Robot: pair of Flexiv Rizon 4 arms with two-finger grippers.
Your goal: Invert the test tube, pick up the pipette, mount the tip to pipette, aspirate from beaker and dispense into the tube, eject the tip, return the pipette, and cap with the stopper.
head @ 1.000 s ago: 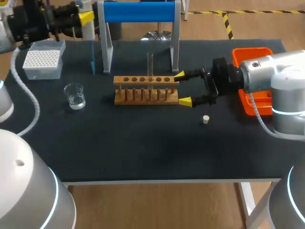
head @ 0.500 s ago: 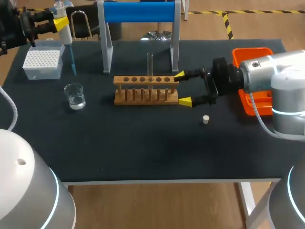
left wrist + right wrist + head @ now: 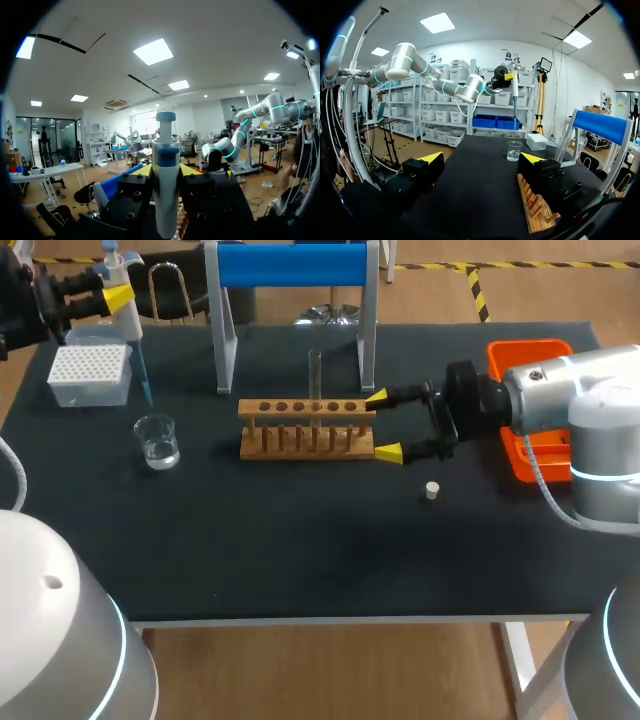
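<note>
Nearest the table's front edge, a small white stopper is seen lying alone on the black mat. Just behind it, the right gripper is held level over the mat with its fingers spread wide and nothing gripped. The end of the wooden test tube rack lies just beside its yellow tips. A glass test tube is stood upright in the rack. Well apart to the rack's left, a glass beaker of clear liquid is set. Farther back a white tip box is placed, and above it the pipette is clamped between the fingers of the left gripper (a blue tip is mounted, pointing down beside the box). At the far edge a blue-topped stand is found, with an orange tray at the far right.
</note>
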